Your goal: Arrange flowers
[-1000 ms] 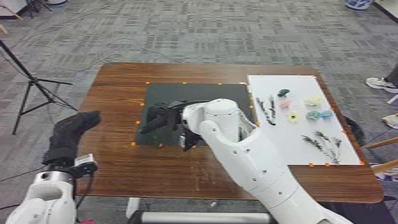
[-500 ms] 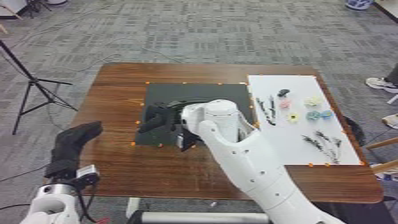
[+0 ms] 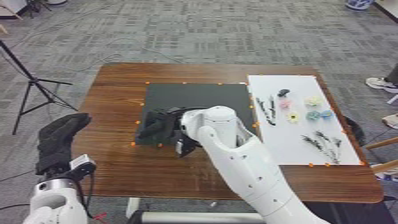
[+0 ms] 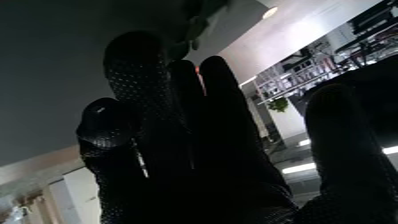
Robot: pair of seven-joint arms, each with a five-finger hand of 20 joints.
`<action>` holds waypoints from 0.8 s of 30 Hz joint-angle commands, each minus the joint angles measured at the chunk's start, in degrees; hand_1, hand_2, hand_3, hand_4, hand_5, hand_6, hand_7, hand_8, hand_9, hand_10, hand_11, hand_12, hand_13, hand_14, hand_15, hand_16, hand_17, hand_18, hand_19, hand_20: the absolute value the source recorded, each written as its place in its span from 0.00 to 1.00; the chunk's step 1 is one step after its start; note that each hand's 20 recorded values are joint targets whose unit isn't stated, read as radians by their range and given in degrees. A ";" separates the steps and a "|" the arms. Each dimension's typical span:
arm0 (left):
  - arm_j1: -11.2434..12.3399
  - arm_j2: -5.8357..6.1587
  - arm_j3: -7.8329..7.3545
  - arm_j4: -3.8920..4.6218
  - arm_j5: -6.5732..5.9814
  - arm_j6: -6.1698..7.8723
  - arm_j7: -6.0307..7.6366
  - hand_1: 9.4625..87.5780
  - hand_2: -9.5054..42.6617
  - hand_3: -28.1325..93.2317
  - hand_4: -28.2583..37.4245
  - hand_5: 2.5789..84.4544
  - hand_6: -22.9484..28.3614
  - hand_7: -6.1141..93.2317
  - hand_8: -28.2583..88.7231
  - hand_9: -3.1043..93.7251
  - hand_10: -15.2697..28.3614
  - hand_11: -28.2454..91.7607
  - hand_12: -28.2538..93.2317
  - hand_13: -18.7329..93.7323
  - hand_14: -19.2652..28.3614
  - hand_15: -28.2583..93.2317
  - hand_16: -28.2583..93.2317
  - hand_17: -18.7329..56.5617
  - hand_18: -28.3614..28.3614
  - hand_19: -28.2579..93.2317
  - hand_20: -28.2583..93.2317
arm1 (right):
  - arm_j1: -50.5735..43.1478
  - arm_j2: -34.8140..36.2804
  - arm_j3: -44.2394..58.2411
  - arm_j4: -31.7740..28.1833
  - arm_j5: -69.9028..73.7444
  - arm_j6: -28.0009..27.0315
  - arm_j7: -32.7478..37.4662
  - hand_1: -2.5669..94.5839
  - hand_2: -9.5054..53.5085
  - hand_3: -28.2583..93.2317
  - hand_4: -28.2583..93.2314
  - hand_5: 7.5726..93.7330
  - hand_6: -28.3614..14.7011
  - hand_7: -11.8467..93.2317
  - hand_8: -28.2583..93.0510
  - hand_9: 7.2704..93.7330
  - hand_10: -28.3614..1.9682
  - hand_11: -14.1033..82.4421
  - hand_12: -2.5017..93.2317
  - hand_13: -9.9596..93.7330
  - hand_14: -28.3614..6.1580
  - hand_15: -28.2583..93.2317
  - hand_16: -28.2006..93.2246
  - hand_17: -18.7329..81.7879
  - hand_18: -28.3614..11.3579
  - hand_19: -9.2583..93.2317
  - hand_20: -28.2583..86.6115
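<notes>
- Flowers (image 3: 293, 117) with small rounded heads, pink, yellow, cream and blue, lie on the smooth white rectangular sheet (image 3: 274, 146).
- Thin, dark, branching sprigs (image 3: 324, 145) lie near them on that sheet.
- Right hand (image 3: 156, 125), in dotted black fabric, is over the black square mat (image 3: 195, 92), fingers straight, thumb apart; a leafy green shape (image 4: 206, 14) shows beyond.
- Left hand (image 3: 57, 141), gloved in black fabric, is beside the brown wood-grained surface (image 3: 142, 170), fingers bent over.
</notes>
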State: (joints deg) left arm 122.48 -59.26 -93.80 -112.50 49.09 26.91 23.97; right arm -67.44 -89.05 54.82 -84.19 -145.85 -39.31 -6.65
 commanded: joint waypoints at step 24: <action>-4.74 -0.09 4.79 0.05 2.25 2.31 -4.48 0.41 0.31 0.81 0.22 0.70 0.54 0.27 0.31 0.63 0.68 0.44 0.34 0.58 0.73 0.43 0.22 0.47 0.65 0.28 0.46 | 1.75 3.02 0.19 0.34 -0.65 0.83 1.14 0.23 0.42 0.67 0.11 0.53 0.49 0.20 0.16 0.51 0.45 0.21 0.11 0.76 0.28 0.73 0.44 0.53 0.02 0.94 0.70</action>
State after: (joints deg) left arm 120.57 -59.16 -89.99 -112.78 50.55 28.48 20.99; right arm -66.21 -86.14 54.21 -84.32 -145.53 -38.98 -5.68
